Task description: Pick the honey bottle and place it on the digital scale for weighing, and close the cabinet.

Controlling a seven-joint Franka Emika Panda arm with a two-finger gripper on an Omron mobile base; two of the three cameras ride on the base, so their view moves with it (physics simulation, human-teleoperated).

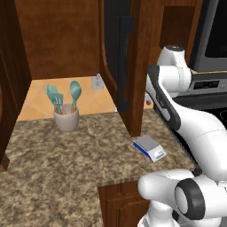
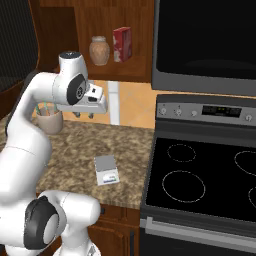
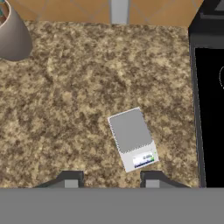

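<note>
The amber-brown honey bottle (image 2: 99, 50) stands upright on the bottom shelf of the open cabinet (image 2: 75, 20), beside a red box (image 2: 122, 44). The cabinet door (image 1: 124, 66) is swung out over the counter, its long dark handle (image 1: 125, 62) facing me. On the granite counter below lies the digital scale (image 2: 106, 170) (image 1: 149, 148) (image 3: 132, 138), with nothing on its platform. My gripper (image 2: 83, 116) (image 3: 111, 180) hangs open above the counter, pointing down, lower than the bottle and to its left. Nothing is between its fingertips (image 3: 70, 179).
A beige cup of teal utensils (image 1: 66, 117) (image 2: 49, 120) (image 3: 13, 37) stands at the back left of the counter. A black stove (image 2: 200, 180) (image 3: 210, 109) borders the counter on the right, with a microwave (image 2: 205, 40) above it.
</note>
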